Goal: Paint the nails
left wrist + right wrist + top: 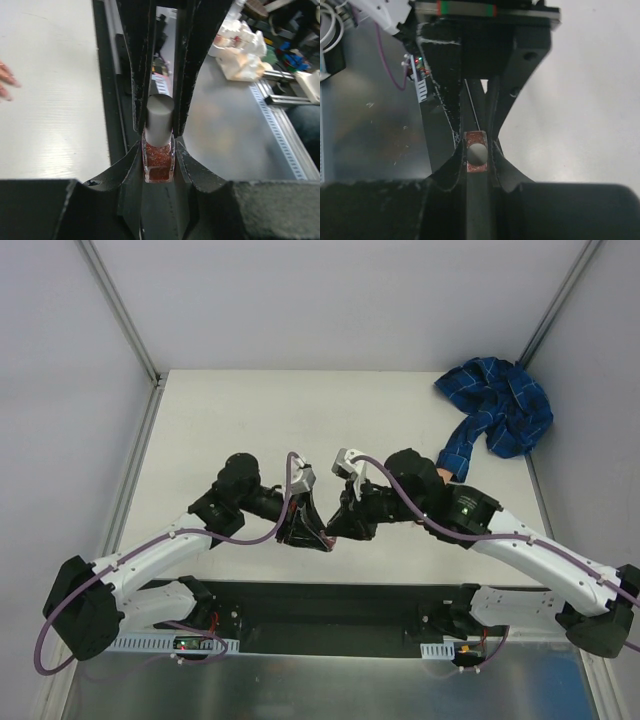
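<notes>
Left gripper (159, 172) clamped on the red glitter polish bottle (158, 159), right gripper (476, 156) closed on its grey cap (160, 117) (both snug), we should twist squarely about the cap's axis.

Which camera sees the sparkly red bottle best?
The left wrist view: the bottle shows side-on, with its glittery red glass and grey cap. The right wrist view sees it cap-first, just a red rim around the cap. The top view barely shows it, just a small red glint between the gripper tips.
</notes>
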Controlling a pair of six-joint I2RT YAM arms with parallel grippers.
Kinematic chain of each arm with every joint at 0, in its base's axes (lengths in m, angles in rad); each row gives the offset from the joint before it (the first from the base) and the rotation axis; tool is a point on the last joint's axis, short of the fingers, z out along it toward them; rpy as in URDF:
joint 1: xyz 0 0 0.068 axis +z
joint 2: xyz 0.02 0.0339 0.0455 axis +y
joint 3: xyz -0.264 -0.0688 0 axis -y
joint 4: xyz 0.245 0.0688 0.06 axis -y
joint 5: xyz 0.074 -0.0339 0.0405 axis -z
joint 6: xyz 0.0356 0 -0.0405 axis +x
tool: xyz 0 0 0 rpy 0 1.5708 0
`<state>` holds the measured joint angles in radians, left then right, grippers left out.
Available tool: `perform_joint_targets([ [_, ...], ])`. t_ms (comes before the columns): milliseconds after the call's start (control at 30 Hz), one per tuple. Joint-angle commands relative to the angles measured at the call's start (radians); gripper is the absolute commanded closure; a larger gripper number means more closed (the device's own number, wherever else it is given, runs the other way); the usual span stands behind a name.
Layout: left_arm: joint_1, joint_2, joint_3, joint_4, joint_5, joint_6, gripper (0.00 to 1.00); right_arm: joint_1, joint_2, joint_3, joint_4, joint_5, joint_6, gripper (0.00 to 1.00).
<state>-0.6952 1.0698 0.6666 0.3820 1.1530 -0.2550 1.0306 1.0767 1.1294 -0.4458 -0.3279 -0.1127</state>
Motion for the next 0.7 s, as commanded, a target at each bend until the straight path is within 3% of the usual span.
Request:
perform_joint_targets([
  [0, -0.003, -0.005, 0.070, 0.207, 0.120, -0.047, 1.00, 0.002, 0.054, -0.019, 0.059, -0.301, -0.187, 1.00],
  [200, -0.003, -0.031, 0.080, 0.108, 0.034, 0.026, 1.00, 0.000, -0.006, -0.059, 0.156, -0.141, -0.102, 0.99],
  [233, -0.003, -0.037, 0.086, 0.083, 0.008, 0.040, 1.00, 0.000, -0.020, -0.056, 0.157, -0.099, -0.064, 0.92],
  [267, -0.003, -0.047, 0.090, 0.028, -0.019, 0.084, 1.00, 0.000, -0.026, -0.049, 0.147, -0.053, -0.042, 0.73],
  [333, -0.003, -0.076, 0.096, -0.032, -0.140, 0.127, 1.00, 0.002, -0.034, -0.028, 0.130, 0.090, 0.019, 0.66],
  [367, -0.001, -0.085, 0.096, -0.061, -0.182, 0.170, 1.00, 0.002, -0.035, -0.019, 0.112, 0.139, 0.094, 0.57],
  [400, -0.003, -0.108, 0.097, -0.110, -0.275, 0.187, 1.00, 0.009, -0.035, -0.014, 0.104, 0.245, 0.140, 0.55],
  [533, -0.003, -0.156, 0.080, -0.143, -0.412, 0.234, 1.00, 0.055, -0.015, 0.016, 0.073, 0.492, 0.336, 0.44],
  [667, -0.003, -0.165, 0.079, -0.155, -0.447, 0.243, 1.00, 0.158, 0.061, 0.136, -0.039, 0.743, 0.378, 0.43],
])
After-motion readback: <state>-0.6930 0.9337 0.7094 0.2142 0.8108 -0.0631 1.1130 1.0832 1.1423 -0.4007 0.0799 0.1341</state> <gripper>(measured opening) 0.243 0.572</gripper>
